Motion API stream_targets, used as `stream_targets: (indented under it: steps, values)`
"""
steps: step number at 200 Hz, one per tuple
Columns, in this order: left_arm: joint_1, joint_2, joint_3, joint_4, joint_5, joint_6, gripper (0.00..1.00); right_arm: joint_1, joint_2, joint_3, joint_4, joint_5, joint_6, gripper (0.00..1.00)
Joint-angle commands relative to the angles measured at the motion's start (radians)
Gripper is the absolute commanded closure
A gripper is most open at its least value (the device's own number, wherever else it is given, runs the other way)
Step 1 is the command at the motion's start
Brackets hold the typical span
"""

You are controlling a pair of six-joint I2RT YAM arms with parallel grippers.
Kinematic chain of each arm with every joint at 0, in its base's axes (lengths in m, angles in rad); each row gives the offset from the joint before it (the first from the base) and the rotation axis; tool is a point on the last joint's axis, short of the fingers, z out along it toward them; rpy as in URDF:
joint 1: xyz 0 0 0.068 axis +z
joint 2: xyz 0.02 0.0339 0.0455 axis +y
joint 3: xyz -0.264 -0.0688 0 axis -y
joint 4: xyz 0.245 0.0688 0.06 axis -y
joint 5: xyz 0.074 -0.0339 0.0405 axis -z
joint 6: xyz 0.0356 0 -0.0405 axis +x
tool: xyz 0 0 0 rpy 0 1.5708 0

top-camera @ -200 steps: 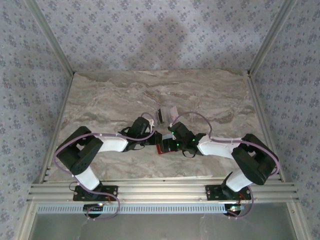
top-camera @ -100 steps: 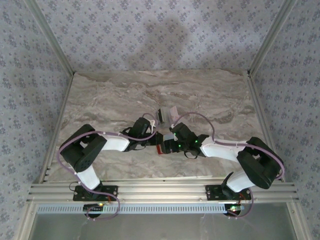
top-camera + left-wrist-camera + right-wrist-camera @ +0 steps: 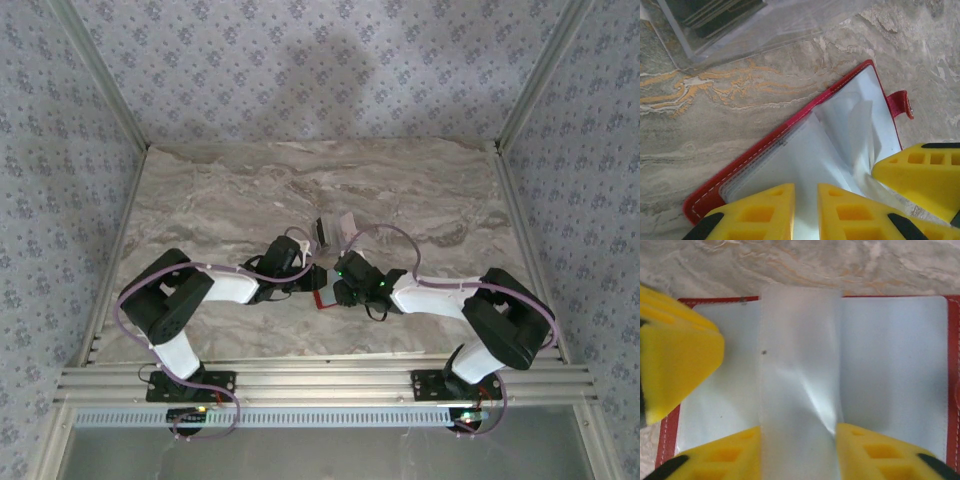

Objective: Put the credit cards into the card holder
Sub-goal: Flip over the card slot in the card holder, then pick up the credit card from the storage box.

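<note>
- Card holder (image 3: 790, 165): a flat red stitched wallet, lying open on the table (image 3: 715, 125); its pale, glossy clear pockets are facing up; a small red snap tab (image 3: 900, 104) is projecting at 3 o'clock in the left wrist view.
- Table: a smooth marble-patterned surface, grey-beige with orange veins; in the top view the card holder (image 3: 321, 299) is lying near its middle, between the two arms.
- Left gripper (image 3: 806, 192): its ribbed yellow fingers are standing a narrow gap apart over the 6 o'clock edge of the pockets; whether they are pinching a sheet cannot be told.
- Right gripper (image 3: 799, 432): its yellow fingers are closing on the two side edges of one upright pocket leaf (image 3: 800, 355) of the card holder; the leaf is buckling with a diagonal crease.
- In the right wrist view, a left-gripper finger (image 3: 675, 370) is lying over the 9 o'clock side of the card holder.
- Clear box (image 3: 765, 27): a transparent, straight-walled plastic case, sitting at 11 o'clock from the card holder, apart from it.
- Credit cards (image 3: 715, 12): thin dark rectangles, standing on edge inside the clear box.
</note>
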Motion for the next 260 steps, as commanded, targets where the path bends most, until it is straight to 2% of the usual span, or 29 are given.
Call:
stream_targets:
  steps: [1,17,52,78,117,146,186,213,260]
  values:
    - [0.0,-0.011,-0.018,-0.004,0.006,0.004,0.79,-0.007,0.01,0.003,-0.054,0.048,0.015,0.7]
    - [0.001,-0.011,-0.011,-0.016,0.005,0.013,0.79,-0.018,0.001,0.004,-0.072,0.03,0.033,0.68]
    - [0.0,0.001,-0.006,-0.021,0.004,0.017,0.8,-0.049,-0.089,-0.027,-0.132,0.109,0.107,0.46]
    - [0.001,0.0,-0.003,-0.035,0.015,0.026,0.79,-0.107,-0.154,-0.055,-0.142,0.147,0.128,0.37]
    - [-0.001,-0.036,-0.008,-0.052,0.007,0.029,0.79,-0.135,-0.2,-0.043,-0.169,0.18,0.126,0.24]
    - [-0.001,-0.058,-0.001,-0.072,0.011,0.035,0.78,-0.156,-0.221,-0.019,-0.166,0.189,0.12,0.2]
    - [-0.001,-0.077,0.005,-0.087,0.015,0.039,0.76,-0.147,-0.197,0.083,-0.163,0.191,0.086,0.23]
    - [0.001,-0.108,0.003,-0.096,0.012,0.036,0.76,-0.144,-0.134,0.172,-0.141,0.153,0.007,0.33]
    - [0.026,-0.231,-0.034,-0.13,-0.046,0.028,0.7,-0.151,0.062,0.375,-0.18,0.067,-0.077,0.47]
